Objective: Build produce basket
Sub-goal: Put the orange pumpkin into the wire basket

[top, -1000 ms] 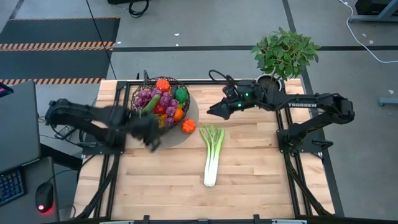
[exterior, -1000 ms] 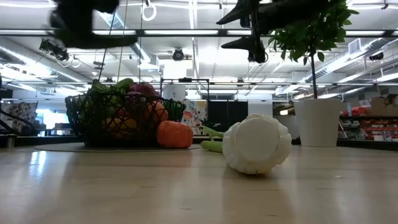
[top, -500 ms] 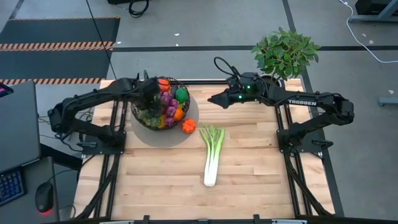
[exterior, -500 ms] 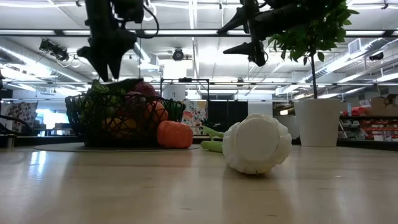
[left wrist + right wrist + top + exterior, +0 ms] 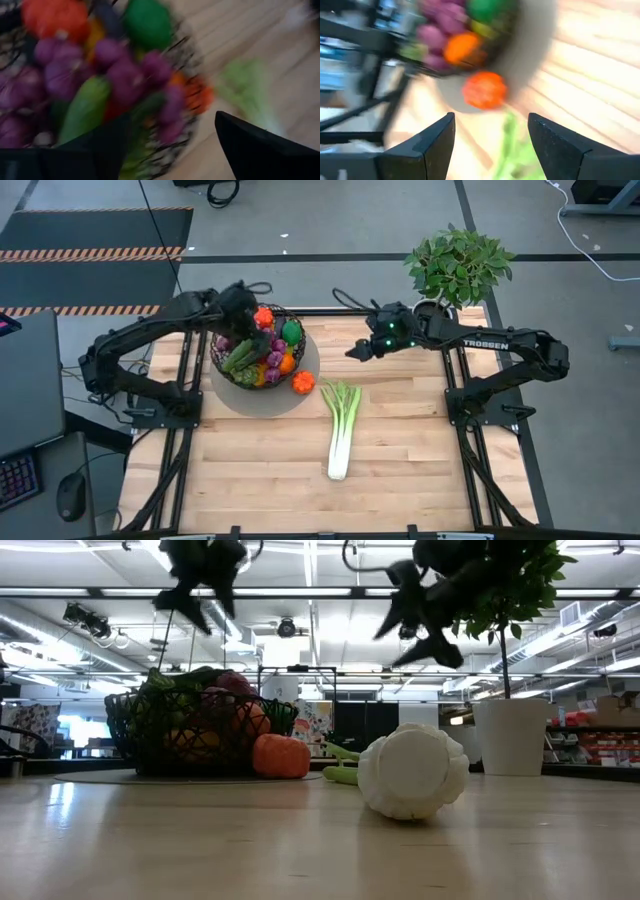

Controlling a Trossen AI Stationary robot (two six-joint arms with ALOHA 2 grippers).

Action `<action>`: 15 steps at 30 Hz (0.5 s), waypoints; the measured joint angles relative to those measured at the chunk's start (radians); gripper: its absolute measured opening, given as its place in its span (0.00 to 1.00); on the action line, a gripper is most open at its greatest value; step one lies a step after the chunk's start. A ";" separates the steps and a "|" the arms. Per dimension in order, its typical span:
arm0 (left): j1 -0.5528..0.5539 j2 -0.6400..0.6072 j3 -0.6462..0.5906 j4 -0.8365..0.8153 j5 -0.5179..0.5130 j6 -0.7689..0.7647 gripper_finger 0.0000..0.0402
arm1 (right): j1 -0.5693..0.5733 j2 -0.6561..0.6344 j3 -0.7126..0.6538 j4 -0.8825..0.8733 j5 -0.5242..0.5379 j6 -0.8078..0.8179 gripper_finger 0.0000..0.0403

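Observation:
The dark wire basket (image 5: 216, 348) stands on a round grey mat (image 5: 272, 402) near the table's far left, filled with purple bulbs (image 5: 125, 70), a green cucumber (image 5: 85, 107) and other produce. An orange-red fruit (image 5: 303, 382) sits on the mat beside it, also in the right wrist view (image 5: 484, 90). The leek (image 5: 340, 430) lies flat mid-table, root end (image 5: 412, 770) toward the near edge. My left gripper (image 5: 243, 313) hovers open above the basket's middle, holding nothing. My right gripper (image 5: 357, 351) hangs open in the air, to the right of the basket and beyond the leek's leafy end.
A potted leafy plant (image 5: 458, 265) in a white pot (image 5: 510, 735) stands at the far right corner, just behind my right arm. Bare wood lies on both sides of the leek and toward the near edge.
My left gripper has swung from the basket's near-left side, up over the basket, to its middle, and has risen. My right gripper has stayed high, shifted slightly toward the right and tipped its fingers downward. The leek and the orange-red fruit have not moved.

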 joint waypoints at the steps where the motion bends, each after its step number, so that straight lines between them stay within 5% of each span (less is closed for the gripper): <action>1: -0.013 0.001 0.029 0.010 -0.001 -0.023 0.72 | 0.001 0.000 0.000 -0.034 0.005 0.000 0.63; 8: -0.166 0.025 0.077 0.149 -0.093 -0.098 0.67 | 0.002 0.000 0.000 -0.085 -0.080 -0.052 0.63; 15: -0.313 0.137 0.064 0.225 -0.096 0.177 0.65 | 0.015 -0.060 0.000 -0.282 -0.171 -0.274 0.63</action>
